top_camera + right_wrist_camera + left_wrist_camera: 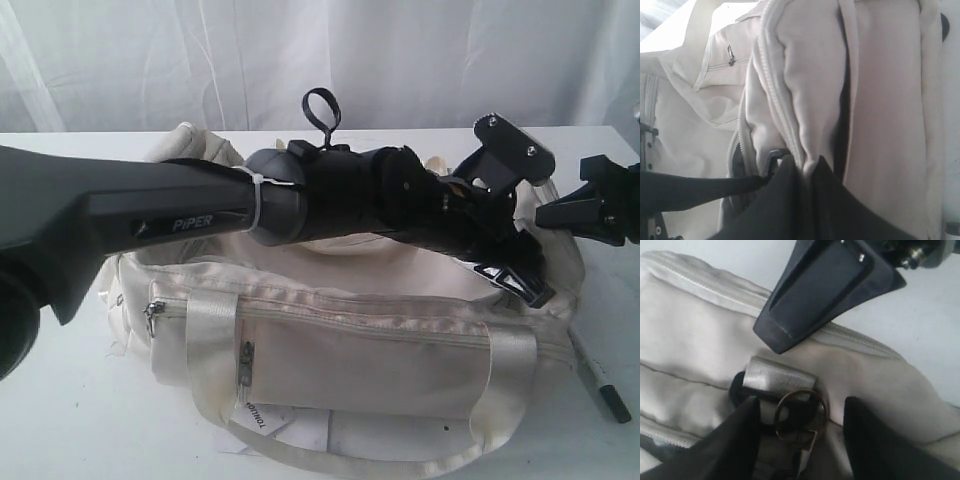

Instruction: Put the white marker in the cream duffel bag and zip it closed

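Your right gripper (802,167) pinches the cream duffel bag (880,100) beside its zipper (774,90), presumably steadying it; left gripper (801,404) hangs wide over a strap ring (826,410).

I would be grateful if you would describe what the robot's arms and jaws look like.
The left arm is a dark grey tapered link lettered PiPER in white, with a white cable tie at a grey cylindrical joint and a black cable loop above the wrist. The right arm is black and angular. Both arms' jaws are matt black, flat and wedge-shaped.
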`<action>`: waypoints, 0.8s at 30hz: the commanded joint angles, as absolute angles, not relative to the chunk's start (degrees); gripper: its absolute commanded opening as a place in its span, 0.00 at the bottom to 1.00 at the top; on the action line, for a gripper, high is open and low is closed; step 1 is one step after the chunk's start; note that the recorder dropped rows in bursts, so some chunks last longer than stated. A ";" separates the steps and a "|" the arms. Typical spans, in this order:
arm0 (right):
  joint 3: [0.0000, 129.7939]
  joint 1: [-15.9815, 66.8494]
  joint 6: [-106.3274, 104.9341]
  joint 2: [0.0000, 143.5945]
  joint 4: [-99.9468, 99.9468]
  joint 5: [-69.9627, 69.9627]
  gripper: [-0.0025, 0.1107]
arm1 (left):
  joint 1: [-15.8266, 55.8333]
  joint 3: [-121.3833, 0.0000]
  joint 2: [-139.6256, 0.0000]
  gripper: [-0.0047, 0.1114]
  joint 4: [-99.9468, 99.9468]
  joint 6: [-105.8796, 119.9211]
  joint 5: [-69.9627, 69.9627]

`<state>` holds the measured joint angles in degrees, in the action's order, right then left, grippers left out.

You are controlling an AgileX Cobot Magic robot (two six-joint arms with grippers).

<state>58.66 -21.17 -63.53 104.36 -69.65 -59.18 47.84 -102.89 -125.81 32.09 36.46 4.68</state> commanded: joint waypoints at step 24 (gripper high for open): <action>58.77 -21.01 -65.74 105.38 -72.10 -61.10 0.04 | 47.96 -103.35 -125.53 0.24 29.93 36.45 6.10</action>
<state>58.66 -21.15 -64.92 105.38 -70.71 -59.83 47.84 -103.11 -126.76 30.14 36.46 5.18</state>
